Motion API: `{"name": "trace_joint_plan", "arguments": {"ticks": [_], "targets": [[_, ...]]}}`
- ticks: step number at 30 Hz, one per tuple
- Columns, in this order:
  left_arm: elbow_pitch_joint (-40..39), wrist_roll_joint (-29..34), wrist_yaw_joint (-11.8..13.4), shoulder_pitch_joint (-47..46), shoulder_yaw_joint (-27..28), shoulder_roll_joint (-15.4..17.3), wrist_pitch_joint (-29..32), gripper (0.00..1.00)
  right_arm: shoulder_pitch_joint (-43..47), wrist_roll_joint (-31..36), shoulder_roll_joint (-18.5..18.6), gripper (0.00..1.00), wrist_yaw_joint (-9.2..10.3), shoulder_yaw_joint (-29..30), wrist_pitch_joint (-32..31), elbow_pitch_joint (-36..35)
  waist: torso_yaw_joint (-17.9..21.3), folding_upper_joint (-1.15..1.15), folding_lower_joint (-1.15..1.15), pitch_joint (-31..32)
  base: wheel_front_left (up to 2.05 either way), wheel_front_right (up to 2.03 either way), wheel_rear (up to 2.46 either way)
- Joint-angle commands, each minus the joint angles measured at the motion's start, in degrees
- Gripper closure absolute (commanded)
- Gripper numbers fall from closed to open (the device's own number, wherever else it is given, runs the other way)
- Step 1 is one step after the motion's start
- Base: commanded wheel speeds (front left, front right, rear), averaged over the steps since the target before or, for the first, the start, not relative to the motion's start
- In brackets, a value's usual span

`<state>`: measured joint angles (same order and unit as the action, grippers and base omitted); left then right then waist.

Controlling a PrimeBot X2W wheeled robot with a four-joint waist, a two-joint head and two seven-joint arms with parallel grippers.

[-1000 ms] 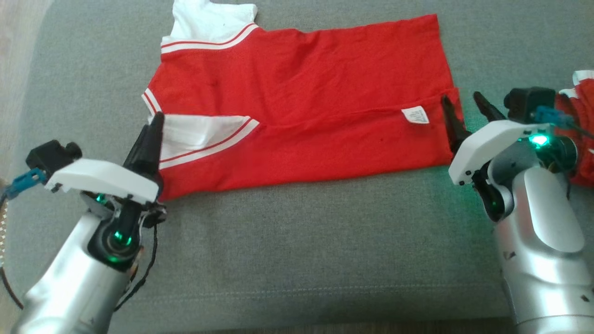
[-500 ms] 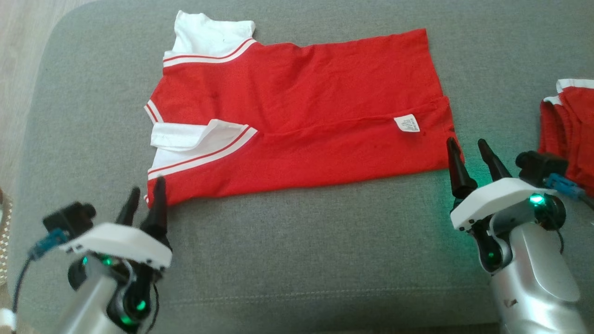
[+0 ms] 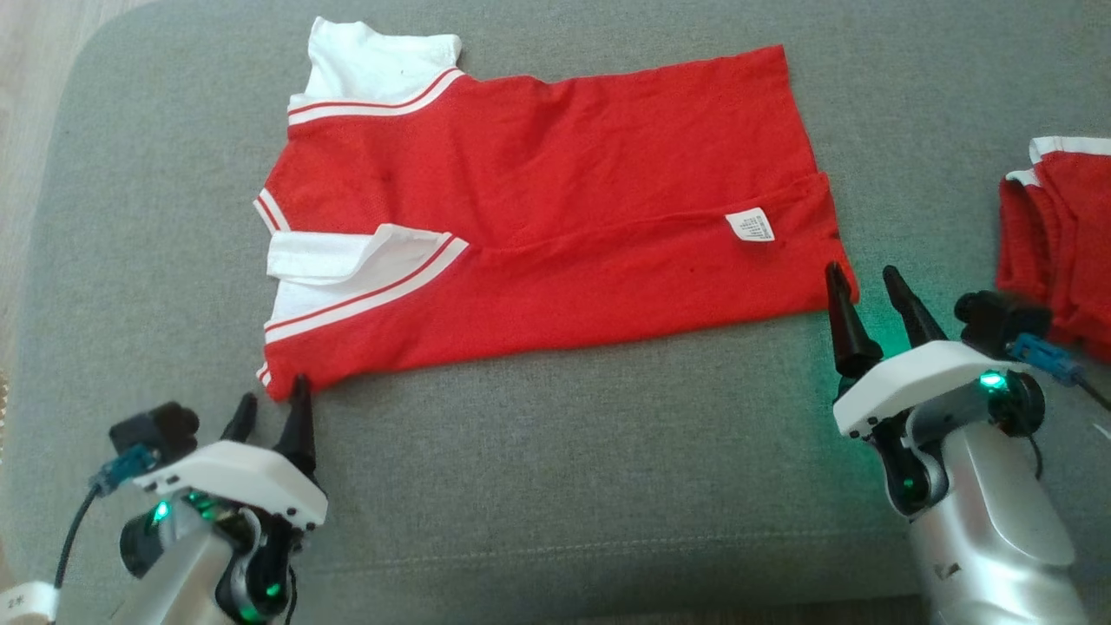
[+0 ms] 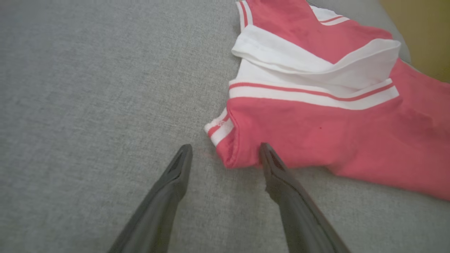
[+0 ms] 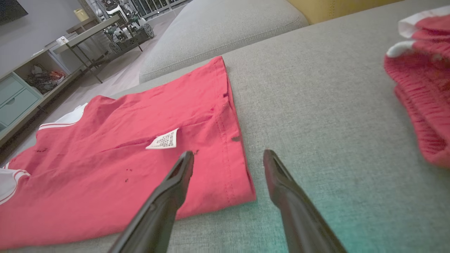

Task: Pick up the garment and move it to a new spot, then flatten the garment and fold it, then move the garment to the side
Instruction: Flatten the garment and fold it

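Note:
The garment (image 3: 555, 217) is a red shirt with white sleeves and striped trim, lying folded lengthwise on the grey cushion (image 3: 555, 486), sleeves at the left, hem at the right. Its white label (image 3: 751, 225) faces up. My left gripper (image 3: 273, 408) stands open just below the near-left corner (image 4: 228, 140), with nothing between its fingers. My right gripper (image 3: 864, 286) is open at the near-right hem corner (image 5: 242, 186); the corner lies between and just beyond the fingertips, not gripped. The folded sleeve (image 4: 309, 66) curls up slightly.
A second red-and-white cloth bundle (image 3: 1055, 234) lies at the cushion's right edge, also seen as the bundle (image 5: 422, 84) in the right wrist view. Another cushion (image 5: 218, 31), shelving and floor lie beyond. Bare grey cushion stretches in front of the shirt.
Both grippers have opened fully and drawn back toward me. The folded near half still lies on the cushion. The camera view shifted slightly.

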<state>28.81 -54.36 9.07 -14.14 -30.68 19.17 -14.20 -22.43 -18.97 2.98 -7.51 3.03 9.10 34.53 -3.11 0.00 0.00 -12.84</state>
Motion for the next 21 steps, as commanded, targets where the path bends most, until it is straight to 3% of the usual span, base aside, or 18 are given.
{"name": "trace_joint_plan", "arguments": {"ticks": [1,9,10,11,12,21], "targets": [[0.0,0.3,-0.1,-3.0,2.1,1.3,-0.3,0.00,-1.5,-0.4,-0.1,0.00,0.02,-1.6,0.8,-1.1,0.0,0.00,0.00,-0.1,0.00,0.00,0.00],[4.0,1.5,-2.4,-5.1,1.6,-0.7,-0.6,0.00,-2.2,0.2,-0.1,0.00,0.02,-1.4,1.2,1.2,-0.5,0.00,0.00,-0.3,0.00,0.00,0.00],[4.4,1.6,-2.7,-5.2,1.6,-0.9,-0.6,0.40,-2.3,0.3,-0.1,0.00,0.02,-1.3,1.0,1.5,-0.6,0.00,0.00,-0.2,0.00,0.00,0.00],[4.7,1.8,-2.9,-5.3,1.8,-1.1,-0.7,0.59,-2.5,0.3,-0.1,0.00,0.02,-1.3,0.9,1.9,-0.6,0.00,0.00,-0.2,0.00,0.00,0.00],[5.0,2.1,-3.1,-5.4,1.9,-1.2,-0.7,1.00,-2.8,0.2,-0.1,0.00,0.02,-1.3,0.7,2.2,-0.7,0.00,0.00,-0.1,0.00,0.00,0.00],[4.6,5.9,-4.3,-4.9,5.6,-2.0,-0.8,1.00,-6.2,0.7,-0.1,0.00,0.02,1.4,0.5,9.9,-1.7,0.00,0.00,1.1,0.00,0.00,0.00]]}}
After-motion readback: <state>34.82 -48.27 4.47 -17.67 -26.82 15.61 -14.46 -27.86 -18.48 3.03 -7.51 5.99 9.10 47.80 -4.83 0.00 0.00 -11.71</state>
